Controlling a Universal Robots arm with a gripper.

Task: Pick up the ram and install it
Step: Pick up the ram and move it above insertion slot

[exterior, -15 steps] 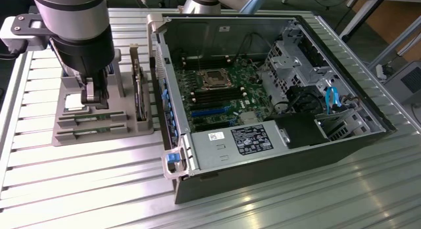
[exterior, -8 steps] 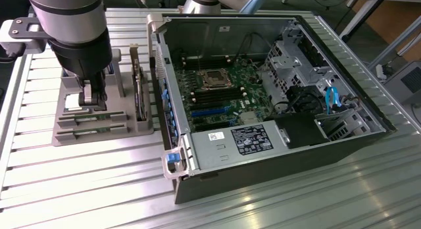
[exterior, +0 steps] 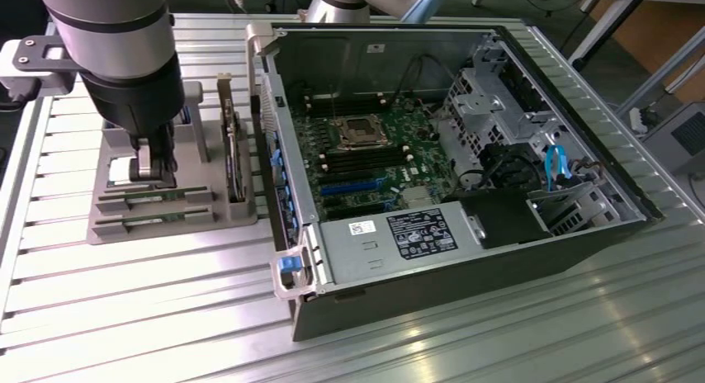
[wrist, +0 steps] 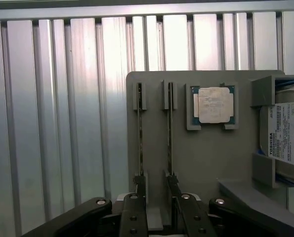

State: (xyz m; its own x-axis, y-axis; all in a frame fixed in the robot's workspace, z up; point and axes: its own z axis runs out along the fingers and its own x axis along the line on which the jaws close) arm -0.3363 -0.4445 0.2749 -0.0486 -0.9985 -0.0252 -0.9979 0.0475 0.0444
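Gripper [exterior: 154, 181]: jaws stood part open, holding nothing, above grey holder [exterior: 99, 232]. Ram sticks [exterior: 149, 200]: sat on edge in parallel slots, apart. Computer case [exterior: 463, 135]: lay at three o'clock, exterior view; slatted table [exterior: 165, 317] stretched at six.

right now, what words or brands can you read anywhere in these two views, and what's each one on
"TOSHIBA": on the white label of the silver hard drive.
Rest of that label: fine print, too small to read.
Silver square processor chip: faint marks, unreadable.
Black label on the grey metal power supply box: too small to read.
White sticker beside it: unreadable.
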